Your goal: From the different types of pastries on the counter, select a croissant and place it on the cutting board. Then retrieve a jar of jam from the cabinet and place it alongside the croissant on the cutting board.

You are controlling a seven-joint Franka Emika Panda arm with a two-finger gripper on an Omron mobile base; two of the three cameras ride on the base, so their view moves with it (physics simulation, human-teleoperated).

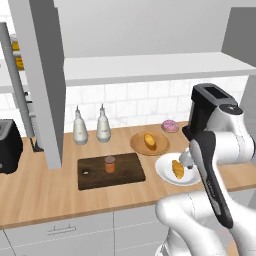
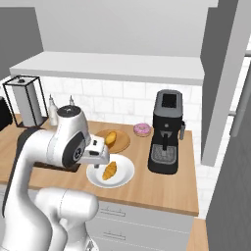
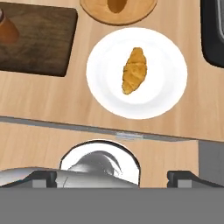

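The golden-brown croissant (image 1: 177, 169) (image 2: 110, 170) (image 3: 134, 70) lies on a white plate (image 1: 162, 170) (image 2: 126, 172) (image 3: 105, 87) on the light wood counter (image 1: 45, 195). My gripper (image 1: 186, 160) (image 2: 100, 159) (image 3: 113, 177) hovers above the plate's near edge, open, with nothing between its fingers and clear of the croissant. Left of the plate is the dark cutting board (image 1: 127, 172) (image 3: 39, 41), and the orange-brown jar of jam (image 1: 110, 164) (image 3: 6, 28) stands upright on it. A yellow bun (image 1: 149, 141) (image 2: 111, 138) sits on a round wooden plate (image 1: 137, 145), and a pink doughnut (image 1: 170, 126) (image 2: 142, 129) lies behind it.
A black coffee machine (image 2: 165, 132) (image 3: 214, 35) stands right of the white plate. Two white bottles (image 1: 80, 127) (image 1: 103, 125) stand behind the board. The open cabinet door (image 1: 42, 75) hangs at the left, with a shelf (image 1: 150, 67) above the counter. A black toaster (image 1: 9, 145) sits far left.
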